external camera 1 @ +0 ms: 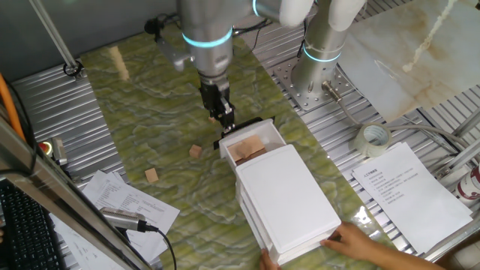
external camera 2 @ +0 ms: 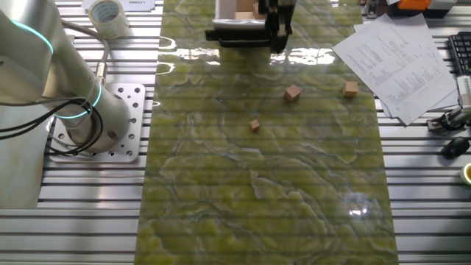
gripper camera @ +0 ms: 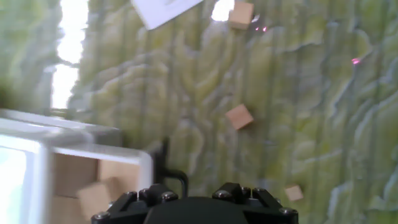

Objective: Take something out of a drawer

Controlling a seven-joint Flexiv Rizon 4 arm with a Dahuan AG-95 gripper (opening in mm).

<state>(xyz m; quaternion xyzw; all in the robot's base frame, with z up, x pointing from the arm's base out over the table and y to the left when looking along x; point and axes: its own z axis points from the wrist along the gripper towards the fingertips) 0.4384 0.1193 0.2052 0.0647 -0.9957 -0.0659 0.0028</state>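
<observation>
The white drawer [external camera 1: 259, 142] stands pulled out of the top of the white cabinet [external camera 1: 289, 199], its black bar handle [external camera 1: 244, 127] facing the arm. Light-brown wooden cubes [external camera 1: 247, 150] lie inside it. In the hand view they show at the lower left [gripper camera: 93, 190], behind the drawer's white front wall [gripper camera: 93, 151] and the handle [gripper camera: 166, 163]. My gripper [external camera 1: 226, 118] hangs just above and left of the handle, outside the drawer. Its fingers are about half open, and they grip nothing. In the other fixed view the gripper [external camera 2: 278, 33] is dark against the drawer [external camera 2: 229, 13].
Loose wooden cubes lie on the green mat [external camera 1: 196, 151] [external camera 1: 151, 175]. The other fixed view shows three [external camera 2: 294, 93] [external camera 2: 350, 89] [external camera 2: 254, 125]. A person's hand [external camera 1: 364, 241] holds the cabinet's near end. Papers [external camera 1: 409, 191] and a tape roll [external camera 1: 373, 139] lie to the right.
</observation>
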